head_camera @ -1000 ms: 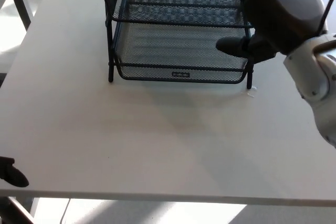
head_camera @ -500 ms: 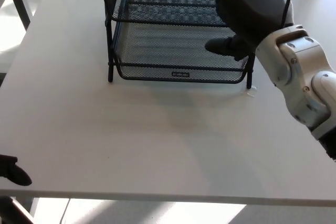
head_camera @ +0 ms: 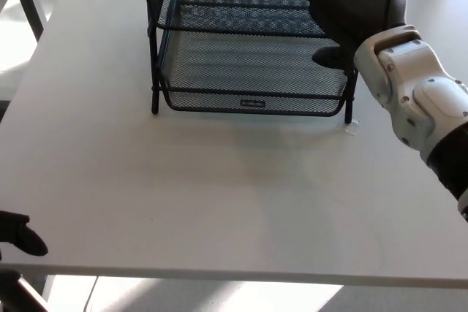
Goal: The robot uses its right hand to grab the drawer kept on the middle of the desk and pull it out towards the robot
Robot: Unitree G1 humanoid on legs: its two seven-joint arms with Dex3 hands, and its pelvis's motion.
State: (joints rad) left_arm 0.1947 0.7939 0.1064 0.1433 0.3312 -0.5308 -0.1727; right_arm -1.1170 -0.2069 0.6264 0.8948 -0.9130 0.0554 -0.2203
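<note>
While the drawer (head_camera: 252,71), a black mesh tray, is sitting in the bottom of a black wire rack (head_camera: 157,34) at the far middle of the white desk (head_camera: 219,195), the right hand (head_camera: 351,9) is hovering over the rack's right end. One finger (head_camera: 327,57) is pointing left above the drawer's right side; whether the hand is gripping anything, I cannot tell. The left hand (head_camera: 20,231) is peeking in at the desk's near left edge, its fingers too cut off to judge.
</note>
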